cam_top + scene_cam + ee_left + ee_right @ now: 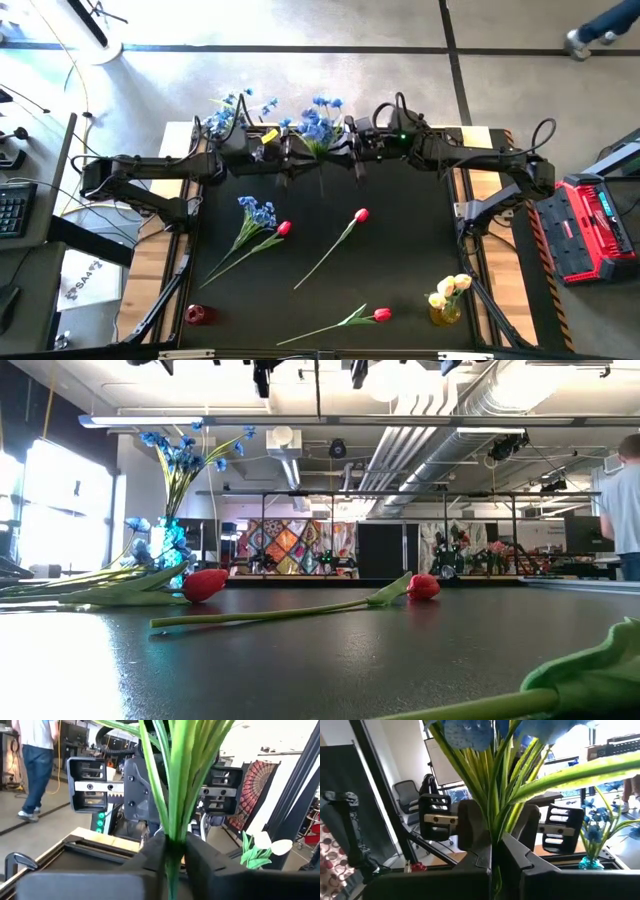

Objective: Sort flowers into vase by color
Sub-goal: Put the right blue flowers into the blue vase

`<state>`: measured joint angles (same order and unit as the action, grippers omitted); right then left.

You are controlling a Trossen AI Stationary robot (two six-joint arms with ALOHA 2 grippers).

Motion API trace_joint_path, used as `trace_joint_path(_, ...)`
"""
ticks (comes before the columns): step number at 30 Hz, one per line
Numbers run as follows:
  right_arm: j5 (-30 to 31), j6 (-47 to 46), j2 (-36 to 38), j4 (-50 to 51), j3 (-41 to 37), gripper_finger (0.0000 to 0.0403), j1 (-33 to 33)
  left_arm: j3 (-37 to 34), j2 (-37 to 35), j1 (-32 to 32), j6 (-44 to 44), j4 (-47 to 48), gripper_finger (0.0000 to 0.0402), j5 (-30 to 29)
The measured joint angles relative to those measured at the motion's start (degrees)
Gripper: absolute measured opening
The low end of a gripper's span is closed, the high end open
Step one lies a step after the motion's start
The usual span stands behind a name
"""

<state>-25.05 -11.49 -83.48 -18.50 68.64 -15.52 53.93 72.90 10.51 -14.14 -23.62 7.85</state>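
A blue flower spray (320,125) with green stems is held up over the table's far edge, between my two grippers. My left gripper (296,155) comes from the left and is shut on its stems (172,820). My right gripper (348,152) comes from the right and is shut on the same bundle (495,810). Another blue spray (256,212) and three red tulips (283,229) (360,215) (381,315) lie flat on the black table. A blue vase (225,118) at the far left holds blue flowers. My left gripper pinches the spray's green stem bundle (171,837) between its two fingers, below the leaves. The fingers are level, reaching in from the table's left, across the stems. The spray stands upright, lifted clear, with a stem end (322,185) hanging below. My right gripper pinches the same stem bundle (495,837) between its two fingers, under the blue blossoms (470,732). Its fingers are level, coming from the table's right, across the stems and facing my left gripper. The spray rises upright above them.
A vase with pale yellow tulips (447,298) stands at the near right and a small red vase (197,315) at the near left. A red tool case (598,225) sits right of the table. A person stands in the room behind (625,510).
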Motion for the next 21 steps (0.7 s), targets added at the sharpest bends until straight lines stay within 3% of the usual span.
trace_joint_path(3, -0.4, 0.0, 0.0, 0.0, 0.0, 0.0000, 0.2, 0.0, 0.0, 0.0, 0.8, 0.0, 0.0009, 0.1)
trace_joint_path(8, 0.5, -1.6, 0.0, 0.0, 0.0, 0.0004, 0.3, 0.3, 0.0, 0.0, 0.8, 0.4, 0.0005, 0.0)
trace_joint_path(15, 4.2, -7.0, 1.6, -1.4, -0.1, 0.0067, -1.1, 0.5, -1.3, -0.1, 0.8, 2.2, 0.0001, -5.1)
trace_joint_path(21, 16.2, -6.6, 7.6, 4.8, -0.1, 0.0109, -1.8, 0.5, -6.2, -0.1, 5.9, 7.2, 0.0000, -11.8)
